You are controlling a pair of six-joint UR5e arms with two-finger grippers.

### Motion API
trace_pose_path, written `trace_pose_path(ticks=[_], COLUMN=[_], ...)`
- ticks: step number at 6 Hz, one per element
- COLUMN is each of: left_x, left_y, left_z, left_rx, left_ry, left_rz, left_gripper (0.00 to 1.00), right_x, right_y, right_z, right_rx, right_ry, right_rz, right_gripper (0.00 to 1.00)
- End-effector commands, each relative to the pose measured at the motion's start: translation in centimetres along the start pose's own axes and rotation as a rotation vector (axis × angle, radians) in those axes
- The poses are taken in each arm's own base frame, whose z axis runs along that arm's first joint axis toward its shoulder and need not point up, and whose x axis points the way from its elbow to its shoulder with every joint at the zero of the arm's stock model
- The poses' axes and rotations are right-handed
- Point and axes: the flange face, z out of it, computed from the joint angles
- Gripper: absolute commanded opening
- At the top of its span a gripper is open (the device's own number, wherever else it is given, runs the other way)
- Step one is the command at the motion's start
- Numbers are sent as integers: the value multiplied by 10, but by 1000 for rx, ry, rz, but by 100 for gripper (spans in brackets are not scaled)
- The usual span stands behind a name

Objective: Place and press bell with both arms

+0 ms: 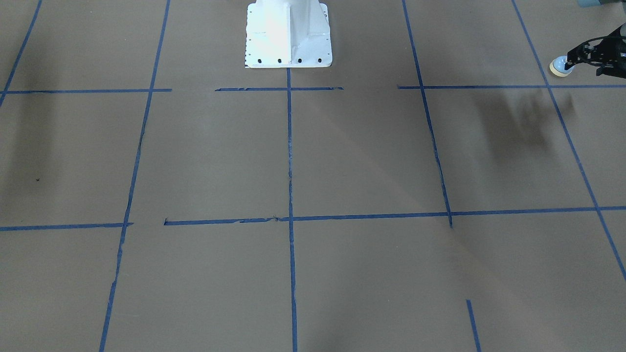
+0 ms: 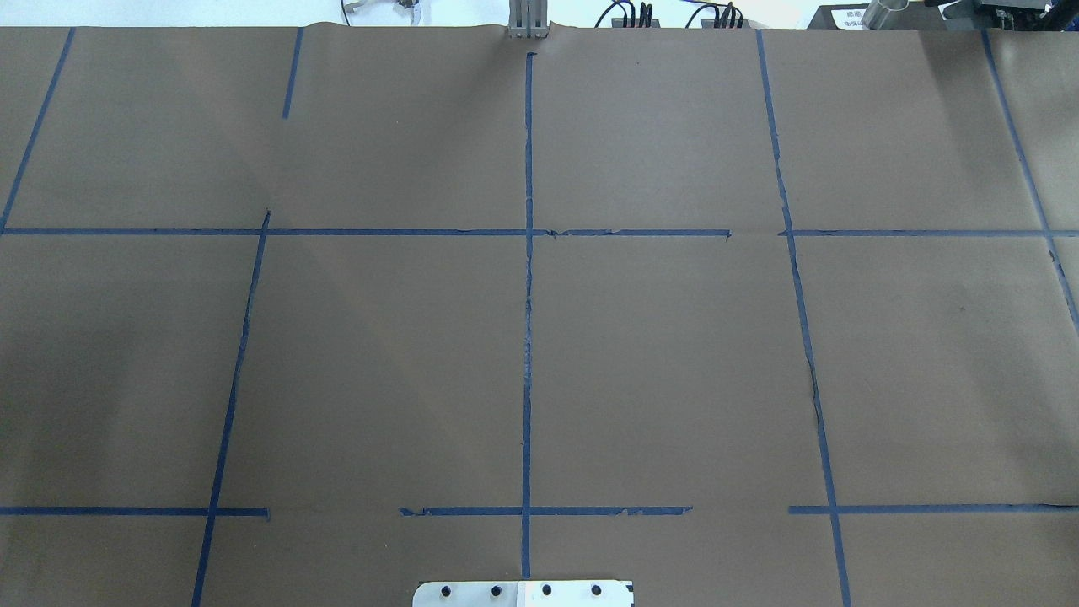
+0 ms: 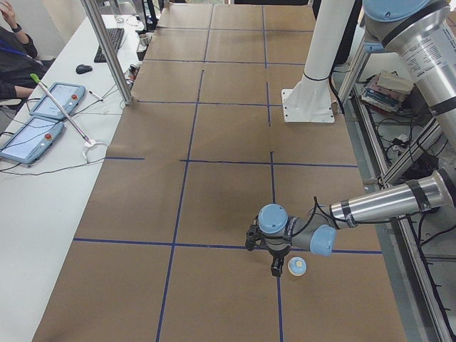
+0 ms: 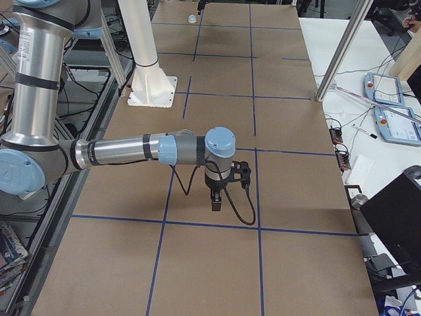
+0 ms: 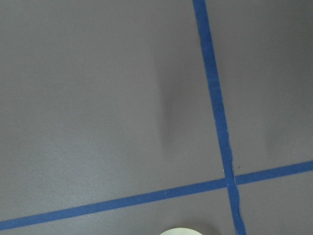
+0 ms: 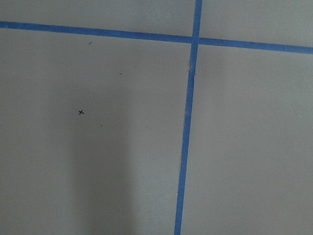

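The bell [image 1: 560, 66], a light-blue dome with a cream rim, stands on the brown table near the corner on my left. It also shows in the exterior left view [image 3: 297, 266], far off in the exterior right view [image 4: 191, 18], and as a cream rim at the bottom edge of the left wrist view [image 5: 180, 231]. My left gripper [image 1: 573, 58] hovers right beside it, half cut off by the frame edge. I cannot tell how its jaws stand. My right gripper [image 4: 216, 201] points down over bare table, and I cannot tell its state.
The white pedestal [image 1: 288, 36] is bolted at the table's middle on the robot's side. Blue tape lines [image 2: 528, 320] mark a grid on the brown paper. A side bench holds tablets [image 3: 43, 117], and an operator [image 3: 11, 50] sits there.
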Motion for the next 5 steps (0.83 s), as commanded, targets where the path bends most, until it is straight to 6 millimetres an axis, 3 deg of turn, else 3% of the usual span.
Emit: trace_pose_path(ticks=[1, 5], left_x=[4, 11], left_y=[6, 12], left_z=[24, 48], left_rx=[-81, -171], left_ry=[0, -5], left_rz=[45, 92], left_gripper=[100, 100], right_x=[0, 2], right_y=[1, 3], right_z=[0, 2], right_rx=[0, -5], right_ry=[0, 3], right_rz=[0, 2], right_gripper=[100, 100])
